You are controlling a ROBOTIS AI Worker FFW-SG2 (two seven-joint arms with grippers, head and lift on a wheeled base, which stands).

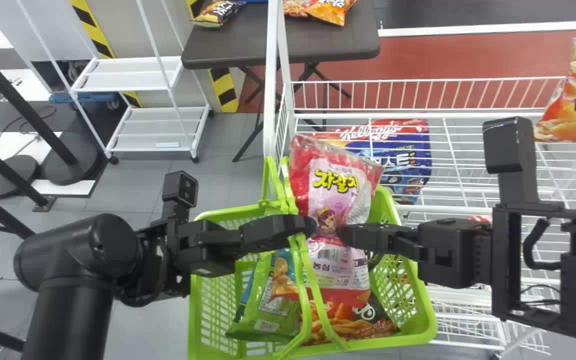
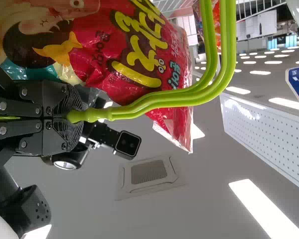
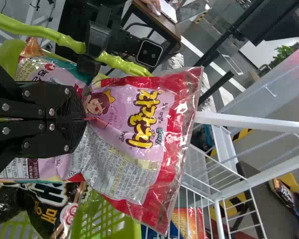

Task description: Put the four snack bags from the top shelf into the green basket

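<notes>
Head view: the green basket (image 1: pixel 430 320) looks stiff but light. Its slim handles (image 2: pixel 169 98), smooth and apt to flex, are clenched by the left gripper (image 1: pixel 307 226), coming from 9 o'clock; that is the sound place to take it. The red-and-pink bag (image 1: pixel 335 187) stands over the basket's 12 o'clock end, grasped about halfway up by the right gripper (image 1: pixel 344 235) from 3 o'clock. It should be light, soft and slick, its contents likely brittle, so a mild pinch on the gathered film beats squeezing the puffed middle. Beneath, at 6 o'clock, the green bag (image 1: pixel 273 307) and black bag (image 1: pixel 382 324) should cushion it, though a hard push could crush them.
</notes>
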